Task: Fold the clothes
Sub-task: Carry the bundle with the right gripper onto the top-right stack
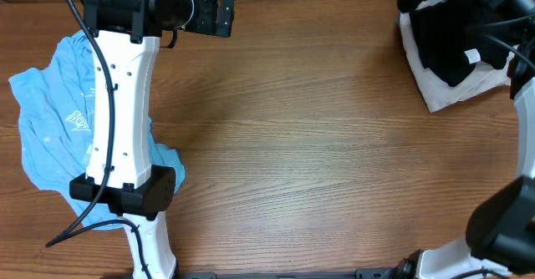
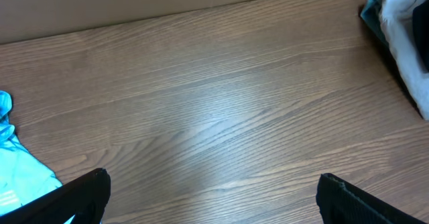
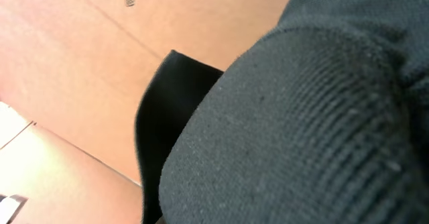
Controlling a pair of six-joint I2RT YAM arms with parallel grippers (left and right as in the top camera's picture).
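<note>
A light-blue T-shirt (image 1: 50, 120) lies crumpled at the table's (image 1: 318, 145) left edge, partly under the left arm (image 1: 124, 103). The left hand (image 1: 221, 13), fingers apart, hovers over the bare middle. At the far-right corner, the right hand (image 1: 493, 2), fingers together, meets a black garment (image 1: 443, 37) on white cloth (image 1: 456, 91).

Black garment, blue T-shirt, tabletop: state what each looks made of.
The black garment: knit fabric, probably cotton jersey, matte; fine ribbed rows show up close. The blue T-shirt: soft thin cloth, likely cotton, matte; it lies crumpled in soft folds. The tabletop: wood or wood-look laminate, slight sheen; grain lines run across it.
</note>
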